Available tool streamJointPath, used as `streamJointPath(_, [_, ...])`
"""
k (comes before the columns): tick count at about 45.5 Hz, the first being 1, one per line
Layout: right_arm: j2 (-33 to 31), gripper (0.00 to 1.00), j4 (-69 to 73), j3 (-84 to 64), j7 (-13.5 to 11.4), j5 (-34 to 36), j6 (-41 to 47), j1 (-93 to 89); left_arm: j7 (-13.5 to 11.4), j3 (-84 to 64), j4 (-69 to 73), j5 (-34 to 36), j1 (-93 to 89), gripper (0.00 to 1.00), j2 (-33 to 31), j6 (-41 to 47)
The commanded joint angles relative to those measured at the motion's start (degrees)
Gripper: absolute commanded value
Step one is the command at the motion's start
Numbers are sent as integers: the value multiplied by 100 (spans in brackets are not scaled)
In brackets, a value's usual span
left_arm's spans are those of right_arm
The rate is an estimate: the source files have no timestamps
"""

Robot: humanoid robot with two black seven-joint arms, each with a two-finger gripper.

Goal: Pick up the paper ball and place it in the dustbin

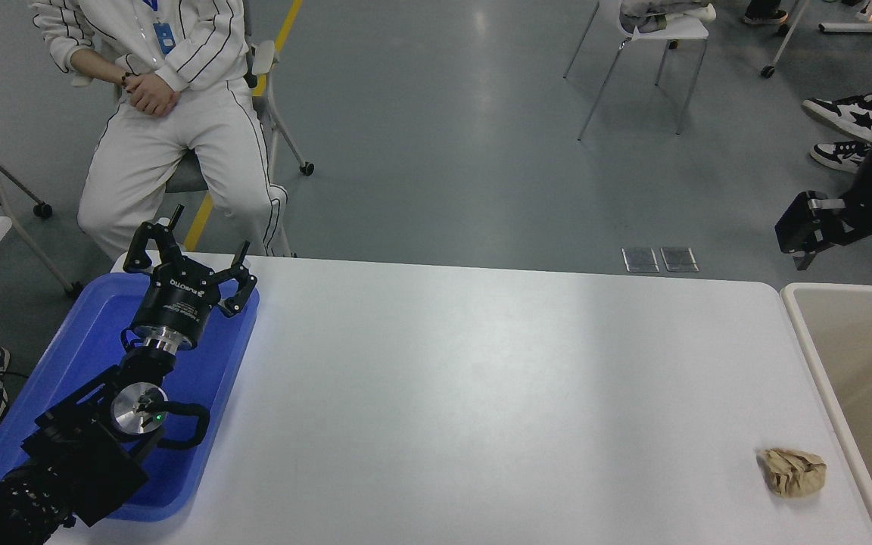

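Observation:
The tan crumpled paper ball lies on the white table near its front right corner, a short way left of the dustbin's rim. The beige dustbin stands against the table's right end, its smooth inside showing nothing in it. My right gripper hangs at the right edge of the picture, beyond the table's far corner and well above and behind the paper ball. My left gripper is parked over the blue tray at the far left, open with nothing between its fingers.
A shallow blue tray lies on the table's left end under my left arm. A person in white clothes sits on a chair beyond the far left corner. A white chair and someone's shoes are on the floor farther back.

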Motion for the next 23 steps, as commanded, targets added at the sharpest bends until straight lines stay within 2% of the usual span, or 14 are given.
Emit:
streamJointPath(1, [1, 100, 0, 49, 0, 0, 0, 7, 1, 9, 0, 1, 0, 100, 0, 0])
streamJointPath(23, [1, 100, -9, 58, 0, 0, 0, 148, -8, 9, 0, 36, 0, 100, -9, 0])
